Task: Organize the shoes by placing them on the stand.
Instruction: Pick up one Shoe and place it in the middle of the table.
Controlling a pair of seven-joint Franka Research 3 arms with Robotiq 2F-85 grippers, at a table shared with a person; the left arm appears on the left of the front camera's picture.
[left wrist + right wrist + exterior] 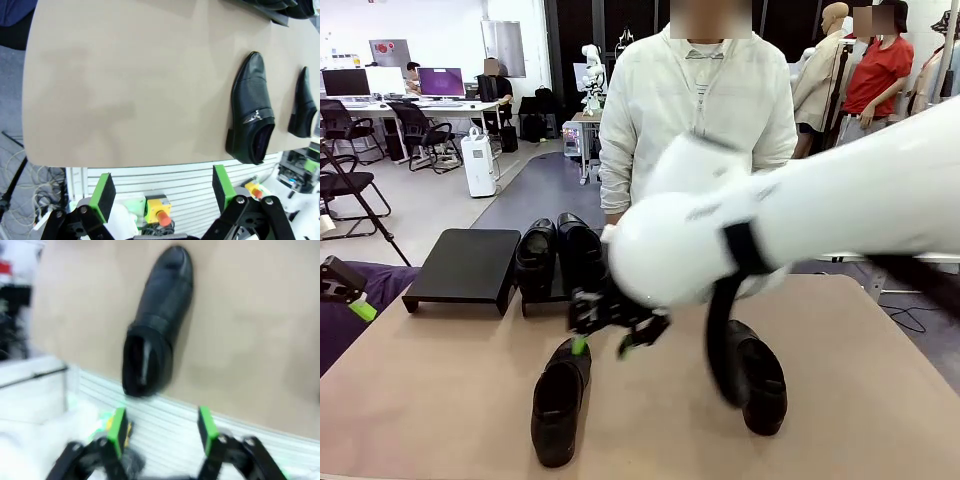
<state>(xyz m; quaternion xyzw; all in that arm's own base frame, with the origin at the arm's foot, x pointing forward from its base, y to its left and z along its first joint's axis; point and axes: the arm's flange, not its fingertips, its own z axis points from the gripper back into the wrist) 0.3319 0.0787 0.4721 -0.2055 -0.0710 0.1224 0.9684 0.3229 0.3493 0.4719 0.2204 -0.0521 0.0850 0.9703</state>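
As our right tool (601, 347) swings fast, spread and empty, away to the right, we judge it must be drawing back off the table.

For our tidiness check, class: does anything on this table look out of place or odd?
One shoe lies near the table's front and another shoe farther right, well apart, instead of on the left stand. The other pair sits side by side on the right stand. Nothing looks damaged.
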